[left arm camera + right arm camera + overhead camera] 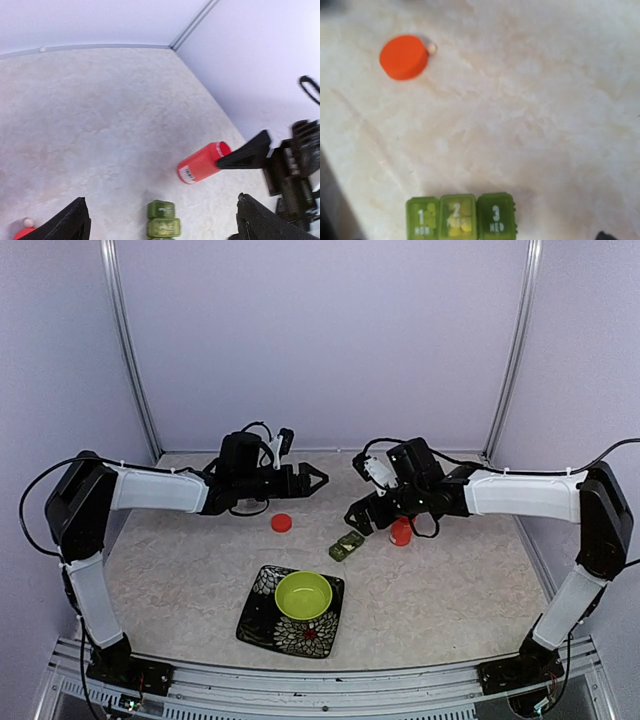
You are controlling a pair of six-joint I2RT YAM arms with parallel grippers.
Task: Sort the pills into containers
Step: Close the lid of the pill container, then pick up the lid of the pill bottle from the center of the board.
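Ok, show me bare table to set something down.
Bare: left of the plate, nearer than the orange cap; and right of the plate, nearer than the orange bottle. Crowded: cap, pillbox, bottle and right gripper mid-table.

Robot lab test cell, not a home or shop. What shows it: plain pale panel walls box me in on three sides, with bare metal posts in the back corners. A slotted metal rail runs along the near edge and both my bases sit on it, left arm and right arm. Loose black cables loop off both. The desk is a stone-look sheet filling the cell floor.
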